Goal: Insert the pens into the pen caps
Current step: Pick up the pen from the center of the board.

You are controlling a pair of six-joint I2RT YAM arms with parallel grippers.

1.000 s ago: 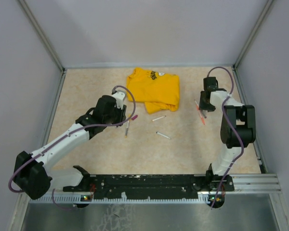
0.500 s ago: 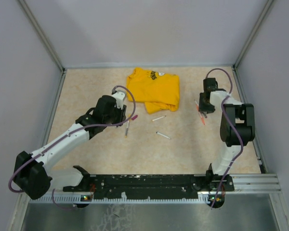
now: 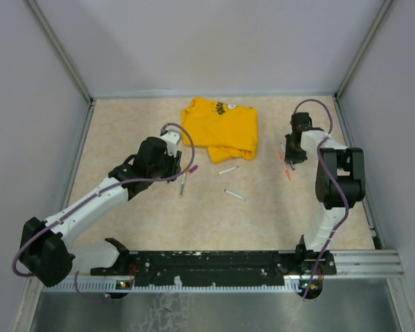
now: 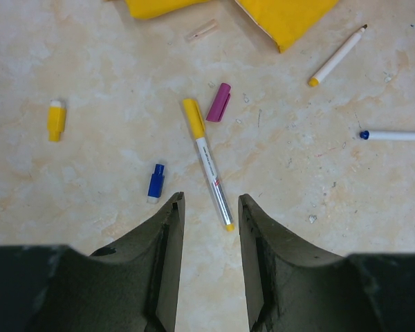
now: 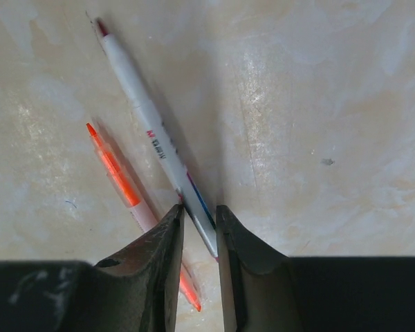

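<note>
My left gripper (image 4: 207, 200) is open and empty, hovering just short of a white pen with a yellow cap (image 4: 209, 166). Loose caps lie around it: magenta (image 4: 218, 102), blue (image 4: 155, 183), yellow (image 4: 55, 120) and a pale one (image 4: 202, 30). Two more pens lie to the right, one with a yellow end (image 4: 337, 57) and one with a blue tip (image 4: 398, 135). My right gripper (image 5: 197, 211) is at the far right (image 3: 290, 158), its jaws closing on the lower end of a white pen with a dark red tip (image 5: 155, 142) that lies on the table. An orange pen (image 5: 121, 176) lies beside it.
A folded yellow T-shirt (image 3: 221, 128) lies at the back middle, its corner close to the caps (image 4: 290, 14). Two pens lie mid-table (image 3: 227, 169) (image 3: 234, 194). Grey walls and metal rails enclose the table; the right gripper is near the right wall.
My right gripper has shifted slightly down over the two pens at the right. The left arm and the pens by it have not moved.
</note>
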